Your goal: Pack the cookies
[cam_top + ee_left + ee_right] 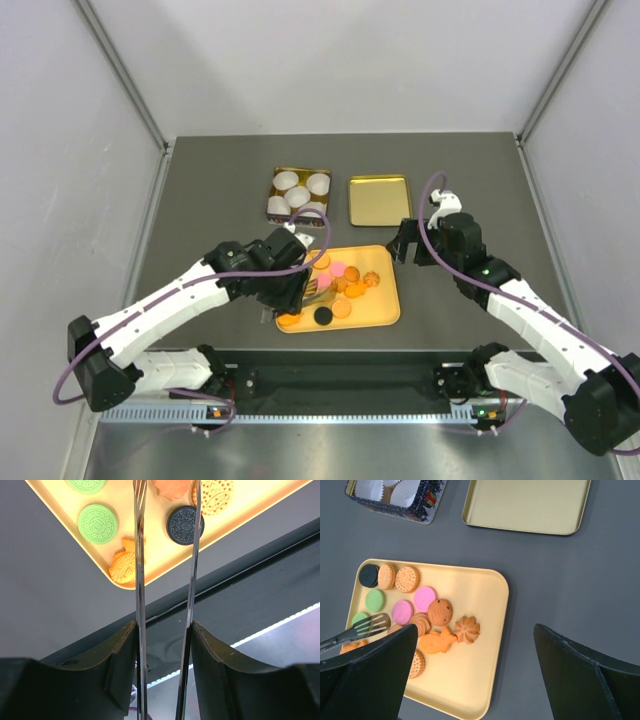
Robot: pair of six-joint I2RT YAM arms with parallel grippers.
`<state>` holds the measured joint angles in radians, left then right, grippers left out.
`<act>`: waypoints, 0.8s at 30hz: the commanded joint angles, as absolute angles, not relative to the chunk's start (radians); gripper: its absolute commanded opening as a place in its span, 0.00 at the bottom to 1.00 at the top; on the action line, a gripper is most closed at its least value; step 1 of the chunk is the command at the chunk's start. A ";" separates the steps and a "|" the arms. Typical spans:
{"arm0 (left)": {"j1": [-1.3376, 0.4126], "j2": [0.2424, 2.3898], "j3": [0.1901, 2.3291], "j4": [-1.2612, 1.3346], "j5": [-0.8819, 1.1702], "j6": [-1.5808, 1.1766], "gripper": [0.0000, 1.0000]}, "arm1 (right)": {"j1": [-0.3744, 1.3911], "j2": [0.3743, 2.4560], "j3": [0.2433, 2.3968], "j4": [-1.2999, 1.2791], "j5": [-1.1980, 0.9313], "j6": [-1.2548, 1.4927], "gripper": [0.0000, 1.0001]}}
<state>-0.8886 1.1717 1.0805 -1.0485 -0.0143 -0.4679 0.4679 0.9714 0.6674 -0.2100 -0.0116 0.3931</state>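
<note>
Several cookies (345,285) lie on a yellow tray (385,310): pink (425,598), green (97,523), black (185,525), a tan flower shape (467,629) and an orange fish shape (436,642). My left gripper (290,285) is shut on metal tongs (139,580). The tong tips (370,625) hover over the tray's left side, slightly apart, holding nothing. My right gripper (405,243) is open and empty above the table by the tray's right edge; it also shows in the right wrist view (475,630).
A patterned tin (272,190) holding white paper cups (298,195) stands behind the tray. Its gold lid (379,200) lies flat to the right of it. The table's near edge runs just below the tray.
</note>
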 commanded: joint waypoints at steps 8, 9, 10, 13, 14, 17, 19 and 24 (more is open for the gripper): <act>-0.899 1.183 1.072 -1.029 -0.005 -0.448 0.50 | 0.459 0.960 0.667 -0.176 -0.003 0.380 1.00; -0.899 1.187 1.072 -1.031 -0.005 -0.448 0.50 | 0.459 0.962 0.667 -0.176 -0.003 0.382 1.00; -0.899 1.187 1.072 -1.031 -0.005 -0.446 0.50 | 0.459 0.963 0.669 -0.176 -0.005 0.382 1.00; -0.899 1.195 1.072 -1.026 -0.005 -0.445 0.50 | 0.457 0.960 0.666 -0.176 -0.005 0.380 1.00; -0.899 1.198 1.072 -1.025 -0.005 -0.445 0.50 | 0.459 0.959 0.666 -0.176 -0.003 0.382 1.00; -0.899 1.198 1.069 -1.020 0.024 -0.445 0.50 | 0.459 0.957 0.664 -0.175 -0.003 0.380 1.00; -0.899 1.197 1.071 -1.020 0.028 -0.445 0.49 | 0.457 0.959 0.666 -0.175 -0.005 0.383 1.00; -0.900 1.190 1.080 -1.020 0.041 -0.443 0.47 | 0.459 0.954 0.661 -0.175 -0.003 0.383 1.00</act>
